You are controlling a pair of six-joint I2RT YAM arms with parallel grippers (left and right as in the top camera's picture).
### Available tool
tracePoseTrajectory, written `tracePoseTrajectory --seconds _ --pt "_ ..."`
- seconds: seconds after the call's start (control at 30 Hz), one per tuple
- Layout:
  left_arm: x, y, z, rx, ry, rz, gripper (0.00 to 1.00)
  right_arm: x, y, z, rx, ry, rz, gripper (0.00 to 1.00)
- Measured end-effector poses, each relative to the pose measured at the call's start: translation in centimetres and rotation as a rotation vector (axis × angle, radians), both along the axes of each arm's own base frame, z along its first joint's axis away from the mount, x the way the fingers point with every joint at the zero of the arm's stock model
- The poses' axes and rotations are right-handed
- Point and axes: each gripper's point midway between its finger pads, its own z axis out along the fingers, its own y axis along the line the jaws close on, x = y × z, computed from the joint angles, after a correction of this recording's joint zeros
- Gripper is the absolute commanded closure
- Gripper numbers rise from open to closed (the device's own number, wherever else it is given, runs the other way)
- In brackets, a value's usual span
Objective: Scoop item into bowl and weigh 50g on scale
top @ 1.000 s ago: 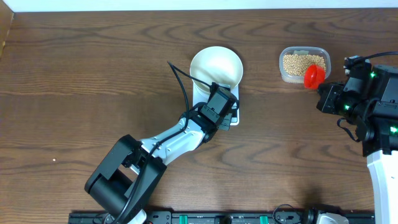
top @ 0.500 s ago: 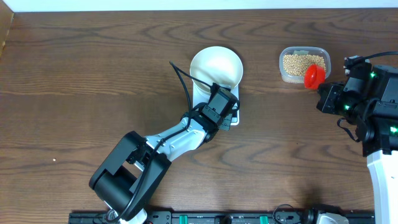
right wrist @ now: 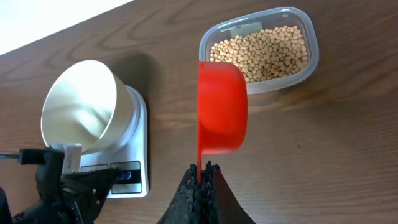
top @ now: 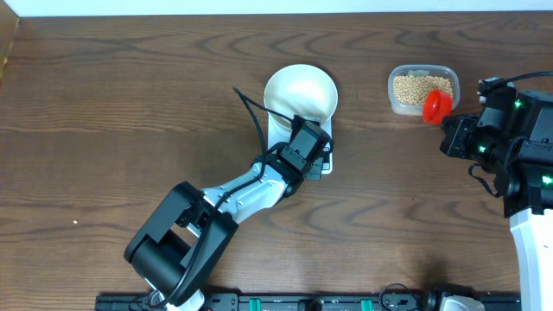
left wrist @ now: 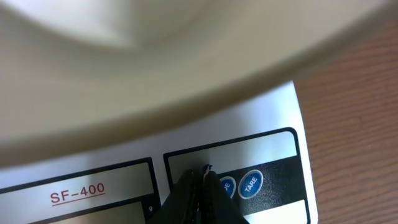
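The work surface is a dark brown wood-grain table [top: 104, 104], with a strip of pale wall along its far edge. I count one white bowl [top: 300, 92], one white scale [right wrist: 138, 134], one clear plastic tub [right wrist: 313, 46], one red scoop [right wrist: 221, 106] and two arms. The bowl sits on the scale's platform, its interior plain white. The beans [right wrist: 264, 53] all lie in the tub, well to the right of the scale. The left gripper [left wrist: 200, 180] has its fingers pressed together, tips down on the scale's front panel just left of two round blue buttons. The right gripper [right wrist: 202, 171] is clamped on the scoop's handle, with the cup turned on its side high above the table. Legible writing: "SF-400" in red, underlined, and "TARE" on the right-hand button; the other button's lettering is partly hidden.
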Motion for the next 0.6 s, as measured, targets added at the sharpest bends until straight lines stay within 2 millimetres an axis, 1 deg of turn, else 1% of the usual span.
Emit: tracePoseTrajectory --seconds 0.6 --pt "-0.07 0.17 -0.24 -0.028 0.032 0.074 0.93 -0.03 0.00 -0.03 0.000 0.002 0.000 0.99"
